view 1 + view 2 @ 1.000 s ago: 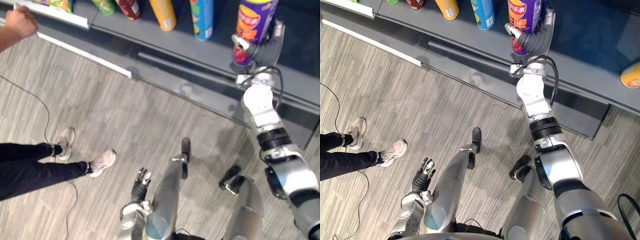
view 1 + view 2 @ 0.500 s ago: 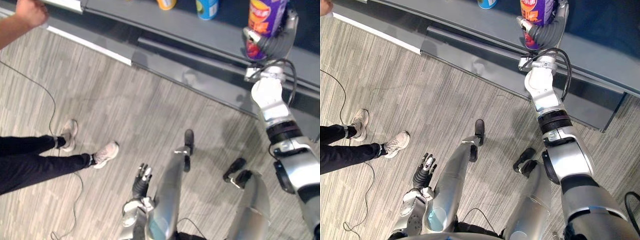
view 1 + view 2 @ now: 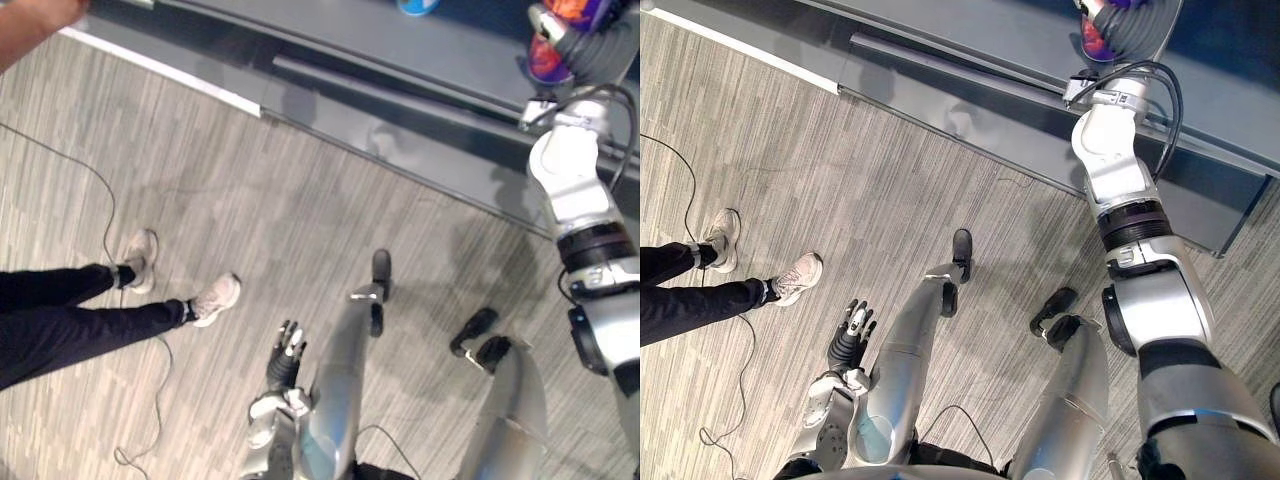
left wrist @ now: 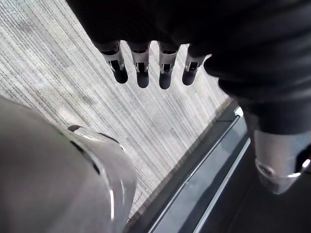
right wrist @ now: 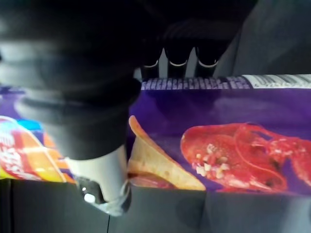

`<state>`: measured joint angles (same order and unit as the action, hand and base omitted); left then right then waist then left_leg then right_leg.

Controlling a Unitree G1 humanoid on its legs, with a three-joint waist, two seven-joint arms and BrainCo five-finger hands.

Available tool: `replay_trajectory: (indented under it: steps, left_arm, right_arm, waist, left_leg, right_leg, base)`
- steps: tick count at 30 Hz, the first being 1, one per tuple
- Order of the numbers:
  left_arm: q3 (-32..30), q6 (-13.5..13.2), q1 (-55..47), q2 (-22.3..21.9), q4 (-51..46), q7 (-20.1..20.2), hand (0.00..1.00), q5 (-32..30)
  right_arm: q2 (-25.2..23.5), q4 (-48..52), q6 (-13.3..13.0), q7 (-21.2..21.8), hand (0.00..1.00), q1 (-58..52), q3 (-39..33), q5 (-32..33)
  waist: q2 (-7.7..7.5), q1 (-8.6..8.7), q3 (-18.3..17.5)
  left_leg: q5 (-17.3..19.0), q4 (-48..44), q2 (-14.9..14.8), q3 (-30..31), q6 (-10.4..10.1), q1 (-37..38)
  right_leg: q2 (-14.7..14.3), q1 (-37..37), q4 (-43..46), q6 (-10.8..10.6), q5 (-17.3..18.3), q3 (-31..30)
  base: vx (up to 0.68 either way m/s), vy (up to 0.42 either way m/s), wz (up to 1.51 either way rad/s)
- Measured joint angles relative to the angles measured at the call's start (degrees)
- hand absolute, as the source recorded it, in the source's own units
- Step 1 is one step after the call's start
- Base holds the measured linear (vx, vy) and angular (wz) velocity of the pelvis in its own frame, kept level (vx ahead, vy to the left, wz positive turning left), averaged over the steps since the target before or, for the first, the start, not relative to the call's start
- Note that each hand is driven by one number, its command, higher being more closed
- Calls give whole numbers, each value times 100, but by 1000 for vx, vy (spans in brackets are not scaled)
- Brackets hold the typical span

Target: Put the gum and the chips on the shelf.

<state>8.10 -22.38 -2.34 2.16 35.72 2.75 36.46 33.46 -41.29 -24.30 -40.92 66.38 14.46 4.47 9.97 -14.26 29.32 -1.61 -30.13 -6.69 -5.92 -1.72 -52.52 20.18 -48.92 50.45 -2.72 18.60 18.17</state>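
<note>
Held the chips (image 5: 218, 141) on the shelf (image 3: 970, 30) with the right hand (image 3: 1137, 28), fingers (image 5: 177, 57) clamped across its long axis (thumb opposite). Hung the left hand (image 3: 283, 355) low, fingers (image 4: 141, 73) straight, well apart from the chips.

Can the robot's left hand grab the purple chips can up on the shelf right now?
Probably not. The left hand hangs open, low over the floor, far from the shelf. The right hand is curled round the chips can up there.
</note>
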Motion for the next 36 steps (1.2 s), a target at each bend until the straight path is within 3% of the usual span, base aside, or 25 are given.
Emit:
replay_trajectory:
  steps: [15,16,27,36]
  left_arm:
    - [56,10,1,13,14,-19,0,96]
    - [57,13,1,14,20,-21,0,96]
    - [83,6,-4,26,76,-23,0,95]
    - [121,2,-32,68,124,-80,0,94]
  right_arm:
    - [359,-241,74,-218,100,342,188,61]
    - [362,-241,75,-218,0,342,187,63]
    - [371,-240,61,-139,0,431,205,116]
    - [130,-355,-32,75,0,41,297,136]
  waist:
    - [0,-5,1]
    - [0,-1,1]
    - [0,16,1]
    - [-19,178,9]
  left_leg:
    - [-88,199,8,-38,-18,49]
    - [-89,203,8,-40,-19,68]
    - [-217,406,4,-121,-21,273]
    - [-203,542,2,-145,-29,726]
  right_leg:
    - [6,-36,-36,5,-3,5]
    - [6,-20,-37,5,-3,5]
    - [16,88,-90,23,-14,4]
    - [-17,557,-292,4,-25,40]
  base:
    - [26,-62,0]
    - [17,-57,-1]
    - [12,-60,0]
    - [36,-64,-2]
